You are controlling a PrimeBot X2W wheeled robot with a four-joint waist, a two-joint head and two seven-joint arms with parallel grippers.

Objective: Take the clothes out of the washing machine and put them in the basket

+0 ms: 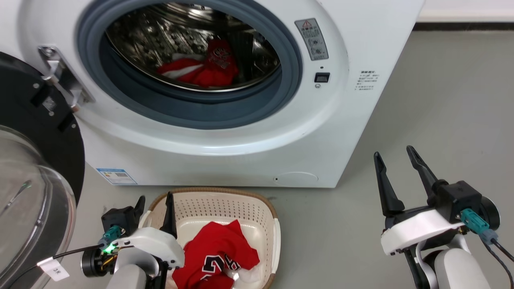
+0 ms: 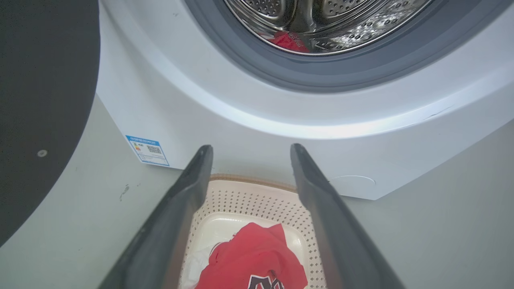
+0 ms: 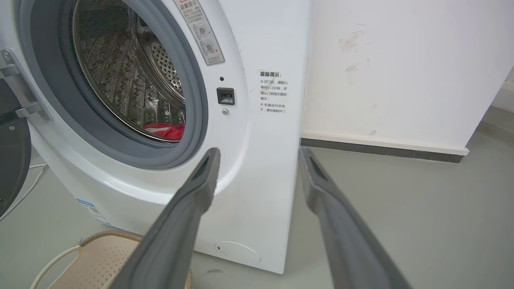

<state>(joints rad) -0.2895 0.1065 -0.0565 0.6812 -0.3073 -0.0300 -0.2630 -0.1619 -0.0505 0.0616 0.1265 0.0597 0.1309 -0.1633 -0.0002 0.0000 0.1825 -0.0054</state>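
Observation:
The white washing machine (image 1: 361, 48) stands with its door swung open to the left. Red clothes (image 1: 204, 68) lie at the bottom of its steel drum, seen also as clothes (image 3: 166, 130) and clothes (image 2: 287, 40). The cream basket (image 1: 225, 204) sits on the floor right in front of the machine, with a red jersey (image 1: 219, 253) in it. My left gripper (image 1: 154, 200) hovers open over the basket's left rim, nothing between its fingers; the jersey (image 2: 257, 257) lies below them. My right gripper (image 1: 395, 156) is open and empty over the floor, right of the machine.
The black-framed glass door (image 1: 36, 168) hangs open at the left, close to my left arm. Grey floor (image 1: 441, 120) stretches to the right of the machine. A white wall with a dark skirting (image 3: 381, 146) stands behind it.

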